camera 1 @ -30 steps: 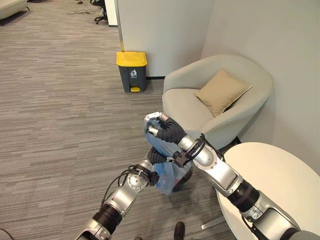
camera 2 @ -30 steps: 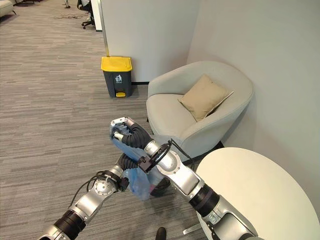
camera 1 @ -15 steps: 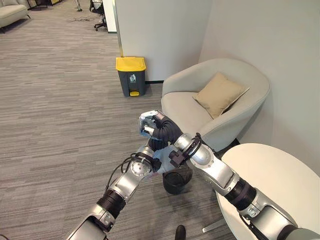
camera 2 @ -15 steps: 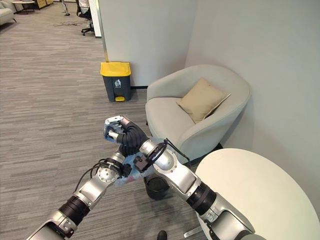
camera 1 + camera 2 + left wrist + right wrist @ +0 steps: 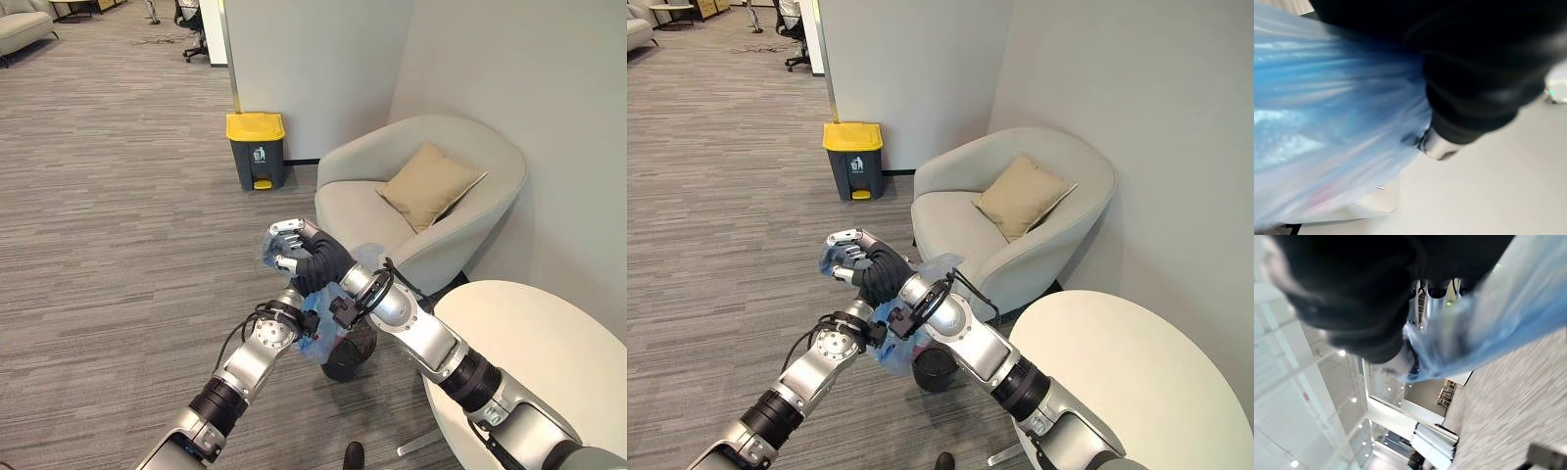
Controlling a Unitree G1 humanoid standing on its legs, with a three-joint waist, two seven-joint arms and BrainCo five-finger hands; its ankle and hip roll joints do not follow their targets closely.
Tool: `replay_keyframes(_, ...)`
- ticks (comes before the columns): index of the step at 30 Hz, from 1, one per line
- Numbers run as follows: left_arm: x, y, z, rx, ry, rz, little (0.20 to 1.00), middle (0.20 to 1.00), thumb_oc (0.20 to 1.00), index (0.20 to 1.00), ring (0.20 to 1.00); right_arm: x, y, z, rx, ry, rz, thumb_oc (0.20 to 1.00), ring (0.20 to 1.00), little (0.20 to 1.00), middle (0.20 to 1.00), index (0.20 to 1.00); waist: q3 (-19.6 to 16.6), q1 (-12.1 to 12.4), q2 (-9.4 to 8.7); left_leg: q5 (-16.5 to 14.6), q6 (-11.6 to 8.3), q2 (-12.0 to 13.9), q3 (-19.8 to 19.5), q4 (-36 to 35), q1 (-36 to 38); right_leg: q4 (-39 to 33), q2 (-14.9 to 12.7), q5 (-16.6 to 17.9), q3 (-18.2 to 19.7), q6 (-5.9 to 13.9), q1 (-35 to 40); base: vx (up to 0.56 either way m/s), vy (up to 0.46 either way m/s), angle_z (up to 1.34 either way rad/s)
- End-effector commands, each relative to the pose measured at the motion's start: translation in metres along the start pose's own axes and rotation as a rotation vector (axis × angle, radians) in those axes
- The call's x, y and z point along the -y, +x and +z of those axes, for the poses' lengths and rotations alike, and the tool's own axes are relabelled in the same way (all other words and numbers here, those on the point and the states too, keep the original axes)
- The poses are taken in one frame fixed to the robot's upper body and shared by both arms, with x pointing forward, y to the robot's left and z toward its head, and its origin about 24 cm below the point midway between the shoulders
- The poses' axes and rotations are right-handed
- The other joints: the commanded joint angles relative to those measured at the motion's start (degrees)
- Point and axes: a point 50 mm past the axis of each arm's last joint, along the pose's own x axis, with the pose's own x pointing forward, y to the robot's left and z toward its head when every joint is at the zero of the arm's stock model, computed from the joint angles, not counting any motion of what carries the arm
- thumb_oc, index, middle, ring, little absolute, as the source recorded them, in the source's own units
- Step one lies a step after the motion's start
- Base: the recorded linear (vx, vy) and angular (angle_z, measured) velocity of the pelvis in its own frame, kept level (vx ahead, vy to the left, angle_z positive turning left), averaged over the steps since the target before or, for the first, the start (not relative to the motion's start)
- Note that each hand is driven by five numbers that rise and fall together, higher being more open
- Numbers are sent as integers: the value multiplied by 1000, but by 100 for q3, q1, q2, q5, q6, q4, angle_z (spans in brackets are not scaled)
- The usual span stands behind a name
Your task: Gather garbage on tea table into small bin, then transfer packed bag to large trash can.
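A pale blue plastic bag (image 5: 319, 331) hangs just above the small black bin (image 5: 345, 360) on the floor. My right hand (image 5: 292, 249) is raised to the bag's upper left, fingers curled round a bunched end of the film (image 5: 830, 257). My left hand (image 5: 303, 322) sits lower against the bag's side. In the left wrist view the film (image 5: 1327, 112) pulls taut toward a finger (image 5: 1437, 147) that pinches it. In the right wrist view the bag (image 5: 1488, 333) streams past the dark cover. The large grey trash can with a yellow lid (image 5: 257, 145) stands by the wall, well beyond the hands.
A beige armchair (image 5: 468, 157) with a tan cushion (image 5: 429, 183) stands right behind the bin. The round white tea table (image 5: 534, 352) is at the lower right. Open grey carpet (image 5: 118, 225) stretches left, up to the trash can.
My left hand has moved up and closed on the bag. The bag has risen off the black bin, which now shows beneath it. The view has shifted slightly.
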Motion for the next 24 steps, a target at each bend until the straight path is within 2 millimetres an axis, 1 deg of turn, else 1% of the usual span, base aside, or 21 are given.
replay_keyframes(1,-6,10,35,178,-60,10,200,200,200,200,200,11,17,35,173,-116,-34,1000,1000,1000,1000,1000,-29,-32,-8,-429,82,-119,-228,-53,-150,344,-276,-1150,303,608,449,0,0,0)
replay_keyframes(4,-11,5,29,160,-64,31,200,200,200,200,200,20,11,34,165,-235,-63,1000,1000,1000,1000,1000,-25,-28,8,-434,89,-126,-236,-53,-140,352,-277,-1163,304,609,461,0,0,0)
replay_keyframes(5,-11,5,29,159,-64,31,200,200,200,200,200,20,11,34,164,-236,-63,1000,1000,1000,1000,1000,-25,-28,9,-435,89,-126,-236,-53,-138,353,-277,-1164,303,609,462,0,0,0)
replay_keyframes(7,-17,1,23,137,-67,53,200,200,200,200,200,27,6,31,146,-303,-96,1000,1000,1000,1000,1000,-25,-29,19,-436,92,-122,-230,-53,-130,361,-278,-1172,305,612,472,0,0,0)
replay_keyframes(8,-23,-5,15,107,-69,81,200,200,200,200,200,33,0,29,131,-353,-125,1000,1000,1000,1000,1000,-21,-36,30,-440,97,-124,-230,-53,-123,360,-278,-1175,301,615,479,0,0,0)
replay_keyframes(9,-22,-5,15,106,-70,80,200,200,200,200,200,33,-1,29,130,-352,-125,1000,1000,1000,1000,1000,-26,-36,31,-441,97,-124,-230,-53,-121,359,-277,-1176,301,615,481,0,0,0)
replay_keyframes(10,-27,-9,8,83,-71,101,200,200,200,200,200,36,-6,27,118,-375,-142,1000,1000,1000,1000,1000,-23,-39,37,-441,98,-124,-228,-53,-119,360,-279,-1176,294,621,483,0,0,0)
replay_keyframes(11,-32,-13,3,60,-70,123,200,200,200,200,200,41,-12,24,100,-395,-169,1000,1000,1000,1000,1000,-25,-47,48,-442,99,-123,-225,-53,-116,362,-283,-1176,295,623,481,0,0,0)
replay_keyframes(12,-42,-22,-9,15,-68,164,200,200,200,200,200,49,-24,18,64,-404,-204,1000,1000,1000,1000,1000,-19,-60,64,-446,99,-122,-219,-53,-106,360,-283,-1176,296,630,486,0,0,0)
replay_keyframes(13,-42,-23,-9,13,-69,164,200,200,200,200,200,49,-24,18,63,-403,-203,1000,1000,1000,1000,1000,-26,-58,64,-447,99,-122,-218,-53,-105,360,-283,-1176,296,630,487,0,0,0)
replay_keyframes(14,-48,-29,-18,-22,-61,190,200,200,200,200,200,53,-33,12,29,-401,-224,1000,1000,1000,1000,1000,-29,-69,69,-451,101,-122,-212,-53,-100,360,-284,-1175,298,634,490,11,2,-5)
replay_keyframes(15,-59,-41,-32,-85,-62,231,200,200,200,200,200,61,-48,4,-26,-391,-262,1000,1000,1000,1000,1000,-27,-89,82,-454,103,-122,-203,-53,-95,356,-283,-1175,296,639,492,19,6,-6)
replay_keyframes(16,-64,-49,-41,-124,-68,255,200,200,200,200,200,64,-60,-3,-73,-370,-283,1000,1000,1000,1000,1000,-38,-100,90,-458,103,-126,-200,-53,-86,344,-284,-1173,296,643,502,22,14,-12)
replay_keyframes(17,-73,-61,-54,-178,-81,295,200,200,200,200,200,69,-76,-14,-140,-347,-314,1000,1000,1000,1000,1000,-46,-120,97,-458,101,-128,-194,-53,-83,339,-286,-1174,289,649,501,20,10,-9)
replay_keyframes(18,-77,-66,-59,-203,-84,315,200,200,200,200,200,73,-84,-19,-173,-343,-332,1000,1000,1000,1000,1000,-45,-131,96,-460,100,-127,-191,-53,-80,338,-287,-1176,285,654,500,13,6,-10)
replay_keyframes(19,-77,-67,-59,-204,-84,315,200,200,200,200,200,73,-85,-19,-174,-342,-332,1000,1000,1000,1000,1000,-52,-130,96,-461,100,-127,-192,-53,-81,337,-287,-1177,284,654,500,9,1,-4)
replay_keyframes(20,-85,-77,-68,-246,-97,354,200,200,200,200,200,79,-104,-30,-260,-342,-361,1000,1000,1000,1000,1000,-51,-149,97,-460,95,-125,-191,-53,-83,333,-284,-1184,282,659,503,8,3,-3)
replay_keyframes(22,-91,-86,-76,-281,-99,381,200,200,200,200,200,83,-121,-39,-331,-339,-383,1000,1000,1000,1000,1000,-54,-163,96,-461,92,-126,-191,-53,-87,331,-283,-1191,279,661,509,0,0,0)
replay_keyframes(24,-96,-95,-82,-314,-98,400,200,200,200,200,200,84,-140,-52,-420,-315,-409,1000,1000,1000,1000,1000,-47,-179,99,-461,88,-127,-200,-53,-92,335,-285,-1193,267,667,509,0,0,0)
